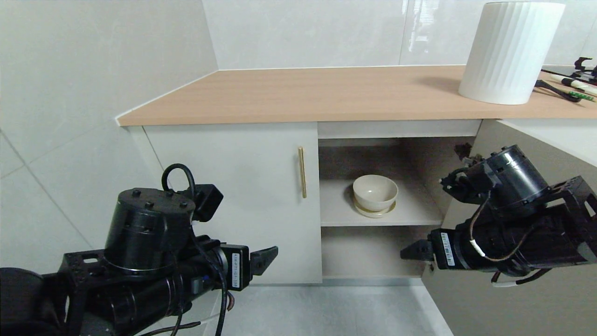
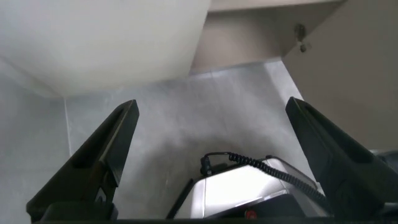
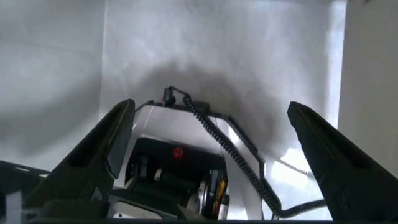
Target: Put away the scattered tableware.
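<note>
A cream bowl (image 1: 375, 190) sits on a small plate (image 1: 372, 213) on the middle shelf (image 1: 419, 212) of the open cabinet, in the head view. My left gripper (image 1: 263, 259) hangs low in front of the closed left door, well left of and below the bowl. In its own wrist view the left gripper (image 2: 211, 109) is open over the floor with nothing between its fingers. My right gripper (image 1: 413, 252) is by the open door, below and right of the bowl. The right gripper (image 3: 211, 109) is also open and holds nothing.
The cabinet's right door (image 1: 513, 303) stands swung open beside my right arm. The left door (image 1: 233, 196) is closed, with a gold handle (image 1: 302, 172). On the wooden countertop (image 1: 303, 93) stand a white ribbed container (image 1: 509, 51) and some utensils (image 1: 566, 86) at the far right.
</note>
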Controlling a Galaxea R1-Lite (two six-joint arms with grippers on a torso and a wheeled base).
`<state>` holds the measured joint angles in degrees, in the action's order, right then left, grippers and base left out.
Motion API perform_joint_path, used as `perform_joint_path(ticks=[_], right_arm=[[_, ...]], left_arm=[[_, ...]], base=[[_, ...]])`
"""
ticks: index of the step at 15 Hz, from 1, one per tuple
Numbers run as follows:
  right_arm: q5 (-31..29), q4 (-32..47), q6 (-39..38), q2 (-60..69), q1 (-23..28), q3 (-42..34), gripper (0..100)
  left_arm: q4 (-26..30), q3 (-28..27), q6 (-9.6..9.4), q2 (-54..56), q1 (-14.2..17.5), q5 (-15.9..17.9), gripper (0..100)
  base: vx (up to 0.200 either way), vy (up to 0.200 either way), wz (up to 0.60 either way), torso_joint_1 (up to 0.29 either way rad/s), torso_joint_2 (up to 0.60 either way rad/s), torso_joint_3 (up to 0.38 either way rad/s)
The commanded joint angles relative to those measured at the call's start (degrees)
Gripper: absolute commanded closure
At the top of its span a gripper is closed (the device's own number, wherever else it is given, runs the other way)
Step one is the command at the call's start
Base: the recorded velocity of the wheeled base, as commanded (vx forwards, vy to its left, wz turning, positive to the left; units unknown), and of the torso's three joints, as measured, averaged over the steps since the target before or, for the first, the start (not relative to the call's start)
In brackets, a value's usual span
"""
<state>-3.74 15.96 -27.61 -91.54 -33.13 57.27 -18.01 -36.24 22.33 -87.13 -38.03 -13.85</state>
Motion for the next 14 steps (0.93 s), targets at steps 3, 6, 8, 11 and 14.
perform_joint_path(ticks=[3,6,8,11,14], right_arm=[[-0.04,-0.05,0.01,0.31,-0.18,-0.14,0],[-0.12,-0.05,-0.07,0.84,-0.35,-0.14,0],[-0.12,-0.05,-0.07,1.28,-0.88,-0.14,0],[-0.12,0.04,-0.07,1.28,-0.97,-0.23,0],[-0.12,0.04,-0.07,1.28,-1.06,-0.23,0]], left_arm=[[-0.01,-0.06,-0.01,-0.24,-0.02,-0.04,0],[-0.01,0.03,-0.01,-0.68,-0.02,0.05,0],[-0.01,0.03,-0.01,-0.94,-0.11,-0.04,0],[-0.01,0.03,-0.01,-1.03,-0.11,-0.04,0],[-0.01,0.03,-0.01,-1.03,-0.2,-0.04,0]], base=[[-0.2,0.0,0.0,0.001,0.0,0.002],[-0.2,0.0,0.0,-0.002,0.0,0.005],[-0.2,0.0,0.0,0.002,0.0,0.0],[-0.2,0.0,0.0,0.002,0.0,-0.001],[-0.2,0.0,0.0,0.004,0.0,-0.001]])
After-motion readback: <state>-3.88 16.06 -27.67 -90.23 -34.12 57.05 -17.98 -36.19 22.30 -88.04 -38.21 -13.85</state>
